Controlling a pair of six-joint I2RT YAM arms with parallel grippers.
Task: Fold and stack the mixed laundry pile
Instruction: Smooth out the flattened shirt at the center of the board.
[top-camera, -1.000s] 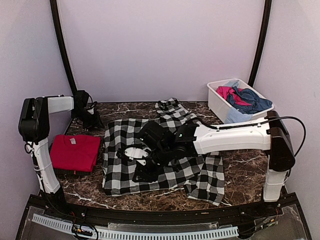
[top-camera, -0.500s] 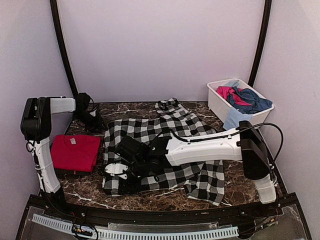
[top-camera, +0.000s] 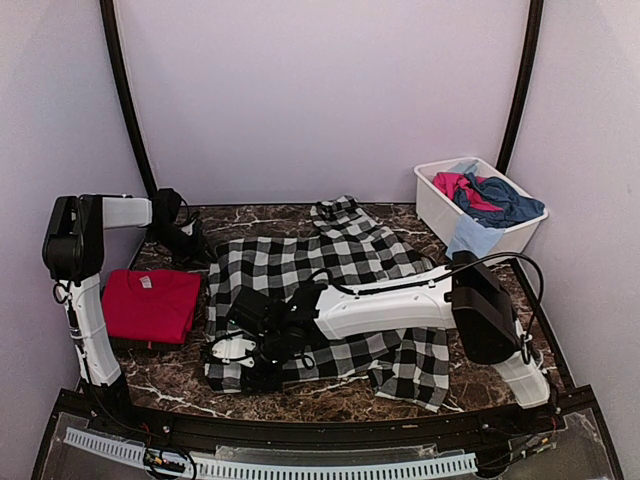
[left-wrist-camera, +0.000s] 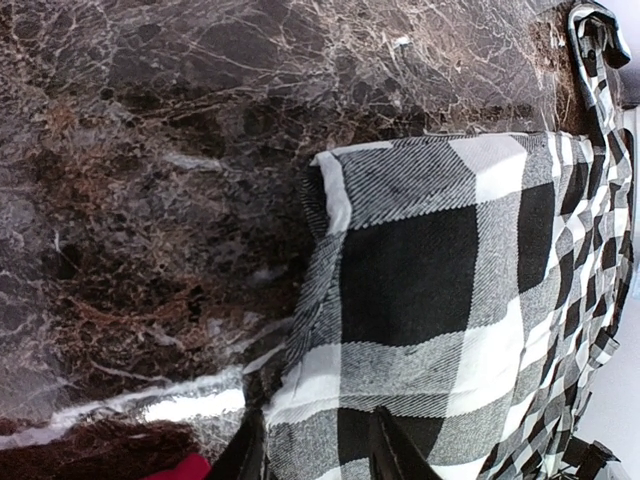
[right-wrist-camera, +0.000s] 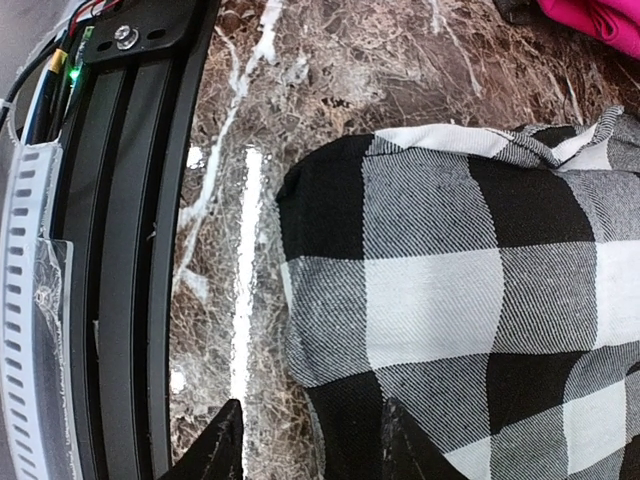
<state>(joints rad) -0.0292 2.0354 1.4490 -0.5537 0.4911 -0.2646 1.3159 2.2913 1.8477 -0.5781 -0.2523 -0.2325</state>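
Two sets of fingers stand apart, neither clenched. We note the right gripper (right-wrist-camera: 315, 445) straddling the near-left corner of the checked shirt (top-camera: 300, 265), having come down there from just above. The left gripper (left-wrist-camera: 315, 452) hangs over the far-left corner. A fold looks imminent. The shirt lies spread mid-table, with the red tee (top-camera: 150, 305) folded to its left. The white tub (top-camera: 432, 215) holds a pink piece (top-camera: 455, 185) and a navy piece (top-camera: 500, 200).

The top external camera sits high behind the robot and looks forward and down, far enough off to take in the whole tabletop (top-camera: 170, 375) up to the back wall (top-camera: 320, 100). The left wrist camera rides just above the left gripper (left-wrist-camera: 318, 452), close over the back left corner of the checked garment (left-wrist-camera: 450, 290). The right wrist camera looks past the right gripper (right-wrist-camera: 310, 445), close over the garment's corner by the tabletop's near edge. All three views share that garment.
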